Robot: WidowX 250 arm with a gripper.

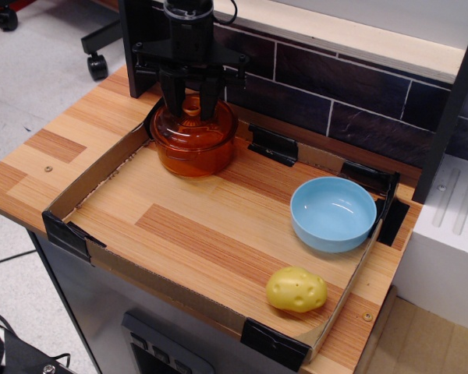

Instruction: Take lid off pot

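The amber-orange pot (pixel 193 158) stands at the back left of the cardboard tray (pixel 101 167). The orange lid (pixel 195 129) sits on top of it. My black gripper (pixel 191 106) comes straight down over the pot. Its two fingers (pixel 172 95) have closed in on either side of the lid's small knob (pixel 191 109), which shows only partly between them. The lid still rests on the pot.
A light-blue bowl (pixel 333 213) sits at the tray's right side. A yellow potato-shaped toy (pixel 296 290) lies near the front right corner. A dark tiled wall (pixel 335 93) runs behind the tray. Black tape holds the tray's corners.
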